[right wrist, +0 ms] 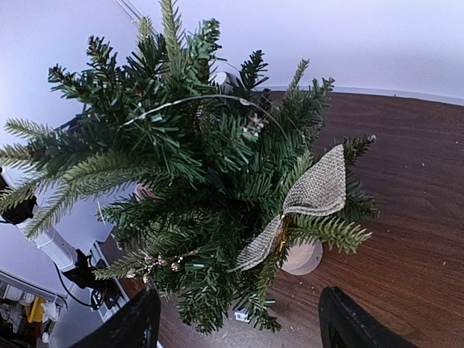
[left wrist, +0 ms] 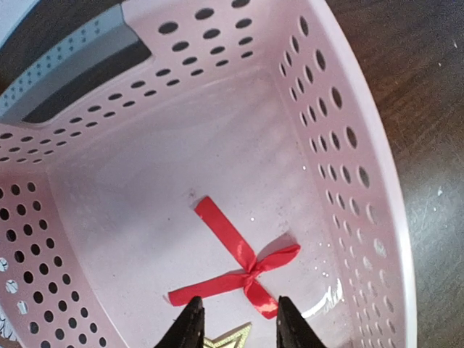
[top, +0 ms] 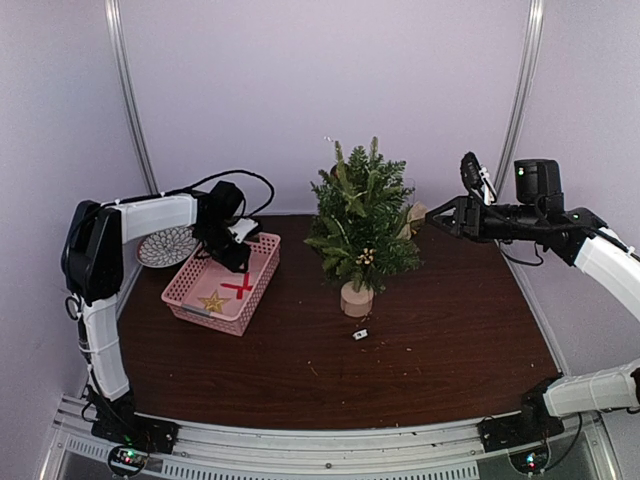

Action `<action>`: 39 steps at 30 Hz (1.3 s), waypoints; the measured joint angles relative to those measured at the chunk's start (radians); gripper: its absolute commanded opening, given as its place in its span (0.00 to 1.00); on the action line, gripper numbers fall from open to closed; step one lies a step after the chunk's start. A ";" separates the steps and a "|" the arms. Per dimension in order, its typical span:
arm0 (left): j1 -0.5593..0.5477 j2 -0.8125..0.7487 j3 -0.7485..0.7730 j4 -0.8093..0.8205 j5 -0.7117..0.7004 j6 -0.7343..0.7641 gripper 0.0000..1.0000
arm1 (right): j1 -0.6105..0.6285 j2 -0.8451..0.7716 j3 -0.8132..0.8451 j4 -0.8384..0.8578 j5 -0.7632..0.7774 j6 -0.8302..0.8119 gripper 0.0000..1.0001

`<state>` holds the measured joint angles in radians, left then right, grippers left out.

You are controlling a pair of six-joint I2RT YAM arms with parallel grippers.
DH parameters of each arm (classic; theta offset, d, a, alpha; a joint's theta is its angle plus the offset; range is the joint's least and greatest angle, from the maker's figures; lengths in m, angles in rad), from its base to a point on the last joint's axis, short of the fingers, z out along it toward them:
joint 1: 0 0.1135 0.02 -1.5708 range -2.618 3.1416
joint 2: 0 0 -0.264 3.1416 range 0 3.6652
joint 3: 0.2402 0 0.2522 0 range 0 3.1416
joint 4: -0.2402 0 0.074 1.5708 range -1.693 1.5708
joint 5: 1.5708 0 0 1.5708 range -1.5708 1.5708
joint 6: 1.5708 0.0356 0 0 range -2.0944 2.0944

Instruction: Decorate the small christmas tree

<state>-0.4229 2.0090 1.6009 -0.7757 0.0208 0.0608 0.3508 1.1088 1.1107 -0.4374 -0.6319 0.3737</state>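
Reaching down into the pink basket (top: 196, 306) on the left side of the dark brown table (top: 440, 340) with the left gripper (top: 238, 262), with black fingers (left wrist: 190, 328) parted and pinching nothing. Hovering just above a red ribbon bow (left wrist: 243, 268) lying flat on the basket floor, with one point of a gold star (top: 212, 301) peeking in at the near edge of the left wrist view, between the fingers. Flanked just beyond its far left corner by a round patterned plate (top: 165, 246), partly hidden behind the white arm (top: 150, 218). Showing, right of the basket and apart from it, the small christmas tree (top: 362, 225) upright on its pale wooden stump (top: 356, 298) at the middle of the table, toward the back wall. Dressed with a small gold sprig (top: 366, 257) low on the front and a burlap bow (right wrist: 315, 192) on the right side. Catching a tiny white item (top: 360, 334) on the wood just in front of the stump, too small to identify. Facing the tree from the right with the right gripper (top: 440, 220), held about level with the middle branches, with fingers spread wide and empty. Sitting close to the burlap bow in the overhead view; clear of it in the right wrist view, with branches, bow and stump all framed between the open fingers.
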 measured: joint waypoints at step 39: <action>0.022 0.068 -0.063 -0.020 0.049 0.018 0.00 | 0.000 0.001 0.005 0.000 -0.022 0.016 0.79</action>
<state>-0.4011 2.0773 1.5383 -0.7959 0.0700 0.0784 0.3508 1.1095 1.1160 -0.4377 -0.6540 0.3901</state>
